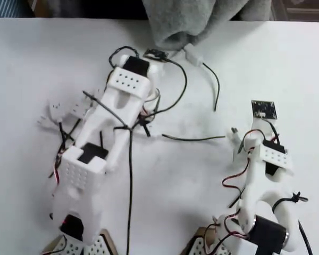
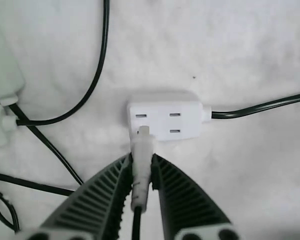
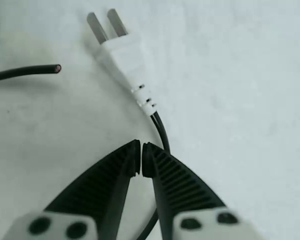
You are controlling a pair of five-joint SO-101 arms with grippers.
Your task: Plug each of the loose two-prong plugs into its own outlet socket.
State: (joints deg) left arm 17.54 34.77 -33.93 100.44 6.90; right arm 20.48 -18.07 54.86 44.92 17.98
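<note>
My left gripper [image 2: 141, 159] is shut on a white two-prong plug [image 2: 141, 167], and the plug's black cable runs back between the fingers. The plug's front end rests against the near side of a white outlet block [image 2: 165, 115] with several slots; I cannot tell whether the prongs are in. My right gripper [image 3: 140, 156] is shut with nothing between its tips. Just ahead of it a second white two-prong plug [image 3: 122, 50] lies flat on the table, prongs pointing away, and its black cable passes beside one finger. That plug [image 1: 235, 137] lies just beyond the right arm [image 1: 266, 159].
A third white plug [image 1: 192, 53] with a black cable lies at the back by a grey cloth [image 1: 186, 21]. A cut cable end [image 3: 57, 68] lies near the right plug. White connectors [image 1: 61, 111] and tangled wires sit left of the left arm [image 1: 125, 90]. A small dark board [image 1: 263, 109] lies at right.
</note>
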